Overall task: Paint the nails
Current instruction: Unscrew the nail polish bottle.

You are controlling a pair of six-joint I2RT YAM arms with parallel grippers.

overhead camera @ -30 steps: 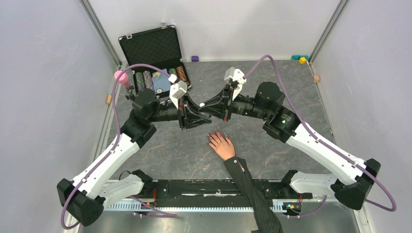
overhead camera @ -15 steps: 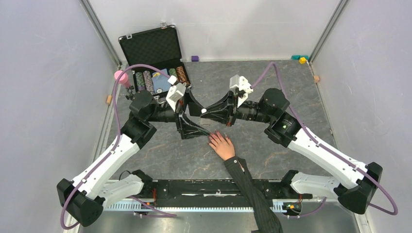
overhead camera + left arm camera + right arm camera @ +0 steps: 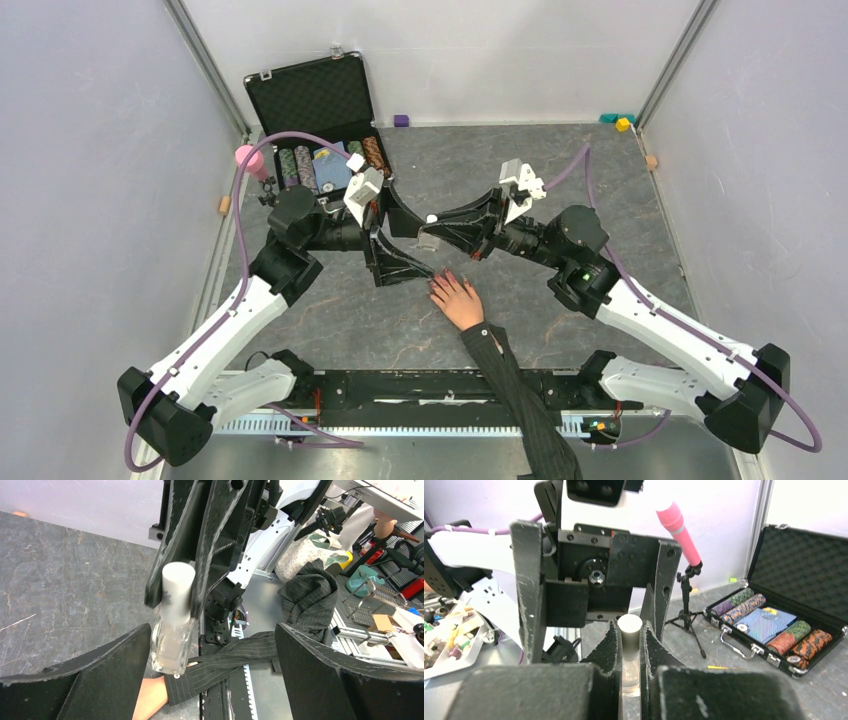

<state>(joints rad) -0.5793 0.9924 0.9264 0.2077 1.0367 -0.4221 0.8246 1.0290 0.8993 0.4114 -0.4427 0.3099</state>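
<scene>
A pale hand (image 3: 460, 300) in a dark pinstriped sleeve (image 3: 510, 385) lies flat on the table, its reddish nails (image 3: 437, 284) pointing away from the arm bases. Just beyond the fingertips, my right gripper (image 3: 427, 238) is shut on a small clear bottle with a white cap (image 3: 629, 628). My left gripper (image 3: 420, 252) stands wide open around that bottle (image 3: 172, 630) without touching it. The left wrist view has the sleeve (image 3: 240, 650) and the wrist skin (image 3: 150, 700) below; the nails are hidden there.
An open black case of poker chips (image 3: 325, 150) sits at the back left, with a pink microphone on a small stand (image 3: 250, 160) beside it. Small coloured blocks (image 3: 620, 122) lie in the far right corner. A purple block (image 3: 401, 120) rests by the back wall.
My left gripper has gone from mostly closed to wide open and let go of the bottle. The right gripper has kept its hold and turned the bottle a little.
</scene>
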